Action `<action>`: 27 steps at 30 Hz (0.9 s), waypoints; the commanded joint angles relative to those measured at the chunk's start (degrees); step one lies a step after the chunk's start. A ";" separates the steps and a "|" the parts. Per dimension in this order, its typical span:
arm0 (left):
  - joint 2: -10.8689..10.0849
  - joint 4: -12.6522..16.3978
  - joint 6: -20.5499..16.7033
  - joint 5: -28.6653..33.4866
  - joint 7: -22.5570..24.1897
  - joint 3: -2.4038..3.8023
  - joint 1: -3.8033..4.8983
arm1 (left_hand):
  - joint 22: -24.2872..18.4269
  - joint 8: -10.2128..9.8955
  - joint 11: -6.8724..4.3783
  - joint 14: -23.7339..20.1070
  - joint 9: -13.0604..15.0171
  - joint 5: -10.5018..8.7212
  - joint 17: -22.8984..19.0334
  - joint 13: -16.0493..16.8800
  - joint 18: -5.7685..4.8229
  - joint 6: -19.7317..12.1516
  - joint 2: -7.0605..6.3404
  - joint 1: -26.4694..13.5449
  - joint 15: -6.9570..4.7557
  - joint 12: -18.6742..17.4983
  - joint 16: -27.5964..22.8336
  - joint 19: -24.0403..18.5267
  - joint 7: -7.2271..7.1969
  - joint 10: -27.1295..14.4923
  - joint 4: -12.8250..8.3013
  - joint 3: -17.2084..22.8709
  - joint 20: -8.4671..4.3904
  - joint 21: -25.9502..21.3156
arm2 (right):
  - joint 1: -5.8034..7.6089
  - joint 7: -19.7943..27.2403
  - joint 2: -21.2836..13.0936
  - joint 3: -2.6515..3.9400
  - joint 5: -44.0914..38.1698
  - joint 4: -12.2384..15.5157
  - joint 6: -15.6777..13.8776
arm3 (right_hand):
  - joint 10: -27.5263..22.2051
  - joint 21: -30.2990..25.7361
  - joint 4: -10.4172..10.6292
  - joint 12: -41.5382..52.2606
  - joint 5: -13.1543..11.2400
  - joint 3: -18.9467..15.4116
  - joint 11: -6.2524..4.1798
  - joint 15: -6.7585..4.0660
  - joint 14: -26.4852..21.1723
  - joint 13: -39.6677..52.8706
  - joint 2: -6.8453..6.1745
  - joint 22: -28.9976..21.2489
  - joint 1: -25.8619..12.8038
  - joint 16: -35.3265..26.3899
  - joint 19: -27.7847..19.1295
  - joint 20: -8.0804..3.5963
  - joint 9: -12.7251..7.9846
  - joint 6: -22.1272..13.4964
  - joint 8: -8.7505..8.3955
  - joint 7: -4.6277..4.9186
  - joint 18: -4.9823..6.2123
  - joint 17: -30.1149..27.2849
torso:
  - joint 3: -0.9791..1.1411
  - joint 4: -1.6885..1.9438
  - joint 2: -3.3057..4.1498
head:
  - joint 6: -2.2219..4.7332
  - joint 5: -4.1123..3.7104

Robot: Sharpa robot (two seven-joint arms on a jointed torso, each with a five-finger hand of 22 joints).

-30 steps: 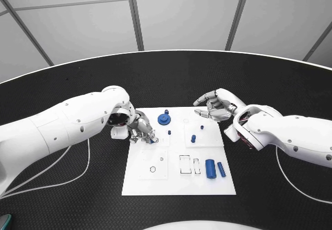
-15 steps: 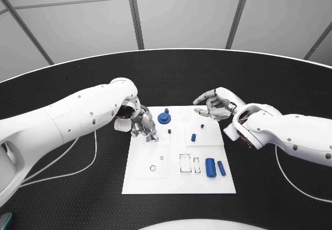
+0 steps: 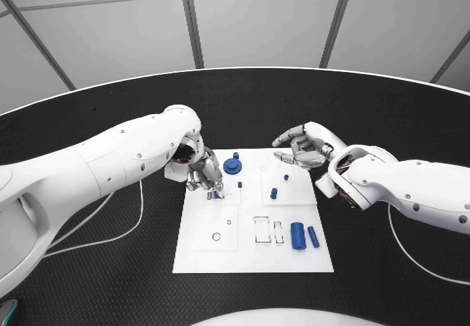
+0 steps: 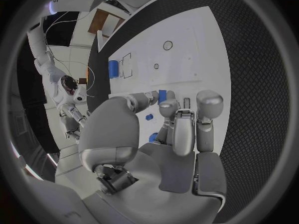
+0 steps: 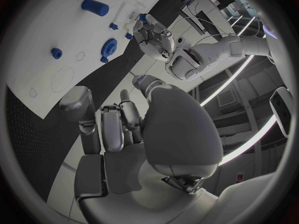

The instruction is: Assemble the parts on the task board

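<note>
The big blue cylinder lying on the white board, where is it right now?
In the head view, the big blue cylinder lies on the white task board toward its near right corner, between a slimmer blue cylinder and a small rectangular slot.

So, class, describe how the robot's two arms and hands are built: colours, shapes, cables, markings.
Both arms have smooth, rounded white shells with small dark dots. The left hand and right hand are silver metal with many jointed fingers and grey pads. Thin white cables trail from the arms across the black table.
</note>
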 commanded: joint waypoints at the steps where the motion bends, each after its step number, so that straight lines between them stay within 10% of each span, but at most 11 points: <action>1: 0.49 -0.55 0.36 0.01 -1.59 0.00 0.02 | 0.16 -0.32 0.06 4.61 0.06 0.14 8.73 0.27 -0.68 0.54 1.34 0.57 -0.11 0.45 0.36 0.46 -0.27 0.47 -7.25 6.79 0.01 0.36 | 0.00 -0.01 0.06 0.00 0.00 -0.01 0.00 | 0.33 0.18 -0.03 0.31 0.28 0.50 0.00 -0.44 2.58 0.08 -0.05 0.10 0.29 0.13 0.31 0.05 -0.11 0.39 0.21 0.15 0.60 0.03 | -0.02 0.05 0.00 | -0.08 0.01; 27: 4.02 -6.28 6.19 0.15 -2.98 -0.03 0.01 | 0.80 -2.01 0.15 4.77 -0.27 0.07 9.38 2.33 -0.80 1.44 1.87 0.76 -0.03 1.21 0.57 0.66 -0.16 1.47 -8.35 4.96 0.09 0.74 | 0.01 -0.24 0.27 0.01 0.00 0.38 -0.17 | 0.28 0.13 -0.06 0.25 0.52 0.73 0.01 -0.42 2.58 0.00 -0.15 0.10 0.12 0.12 0.30 0.06 -0.15 0.40 0.19 0.17 0.60 0.04 | -0.05 0.03 0.11 | -0.90 0.08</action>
